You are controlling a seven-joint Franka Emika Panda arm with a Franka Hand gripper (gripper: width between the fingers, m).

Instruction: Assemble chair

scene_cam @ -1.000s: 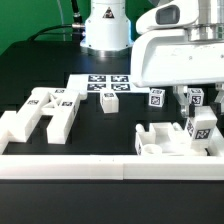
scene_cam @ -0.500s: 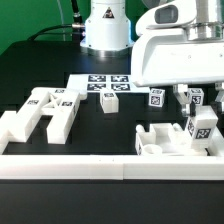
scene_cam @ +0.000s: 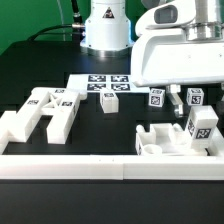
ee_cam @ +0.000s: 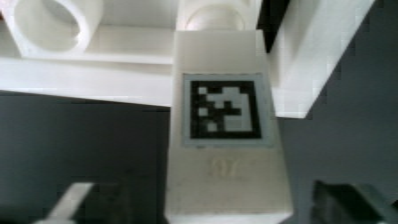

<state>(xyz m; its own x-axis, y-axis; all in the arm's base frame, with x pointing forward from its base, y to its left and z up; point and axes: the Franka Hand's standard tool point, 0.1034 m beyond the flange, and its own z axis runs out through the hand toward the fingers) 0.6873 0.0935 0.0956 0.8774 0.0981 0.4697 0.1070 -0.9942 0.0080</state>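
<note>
On the exterior view's left, near the front edge of the black table (scene_cam: pixel 110 128), the H-shaped frame (scene_cam: pixel 45 112) of the chair lies flat with tags on its upper face. It lies just behind the long white border wall (scene_cam: pixel 70 160), which runs along the front edge. Nearer the middle, towards the back edge, lies the marker board (scene_cam: pixel 105 82), and a small peg (scene_cam: pixel 109 102) stands just in front of it. A second peg (scene_cam: pixel 157 97) stands further to the exterior view's right, apart from the first one.

At the front right corner of the table the boxy seat (scene_cam: pixel 160 140) sits close to the border wall. An upright piece (scene_cam: pixel 200 125) with a tag rises at the seat's right end and is a little tilted. I cannot tell whether it is plugged into the seat. Just behind and above it a third peg (scene_cam: pixel 195 97) shows its tag.

The gripper (scene_cam: pixel 190 95) hangs over this right end of the seat, well apart from the H-shaped frame. In the wrist view a long tagged piece (ee_cam: pixel 222 110) stands between the fingers (ee_cam: pixel 71 205), with the seat's wall and a round hole behind it. The fingers are spread wide, with a dark gap on each side of the piece, so they pinch nothing. In the exterior view this piece is the upright one at the seat's right end.
</note>
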